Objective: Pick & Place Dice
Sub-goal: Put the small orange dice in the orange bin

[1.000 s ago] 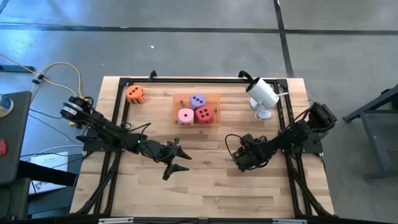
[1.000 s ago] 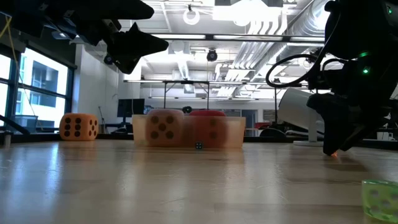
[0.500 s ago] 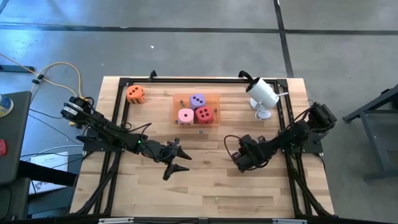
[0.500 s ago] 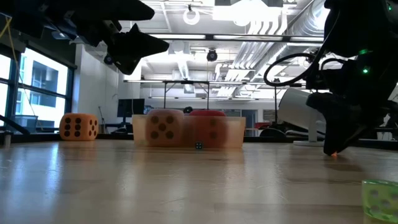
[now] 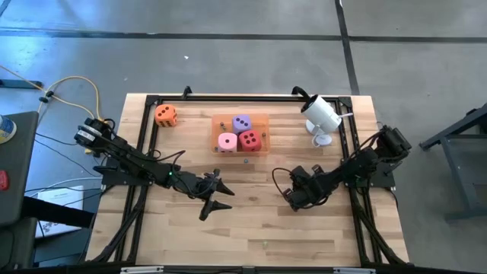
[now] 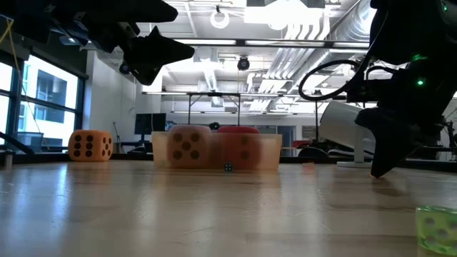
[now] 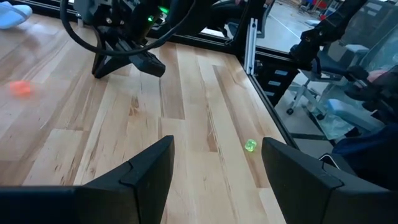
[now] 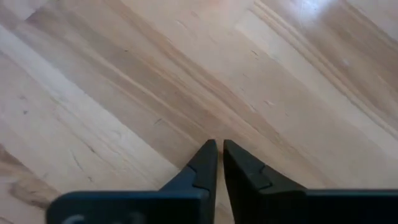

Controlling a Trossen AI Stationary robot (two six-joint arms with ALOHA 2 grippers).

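An orange die [image 5: 166, 115] rests on the table at the far left. Pink [image 5: 227, 141], purple [image 5: 242, 122] and red [image 5: 249, 140] dice sit in the translucent orange tray [image 5: 216, 122] at the far middle. My left gripper [image 5: 221, 199] hangs open above the table's middle left, nothing between its fingers [image 7: 149, 168]. My right gripper [image 5: 292, 199] is at the middle right, slanting steeply down. It is shut with nothing between its fingers, and its tips [image 8: 220, 152] are close to the bare wood. Whether they touch it, I cannot tell.
A white camera [image 5: 321, 114] stands at the far right. A tiny green die [image 7: 250, 145] lies near the front edge. A tiny dark die [image 6: 228, 167] lies before the tray. A small orange thing [image 7: 20, 88] is sliding over the wood, apart from my right gripper. Black rails edge the table.
My right gripper has shut its fingers and rolled a little about its own line, staying in place. The small orange thing that showed at its fingertips in the low view no longer shows there. My left gripper has kept still.
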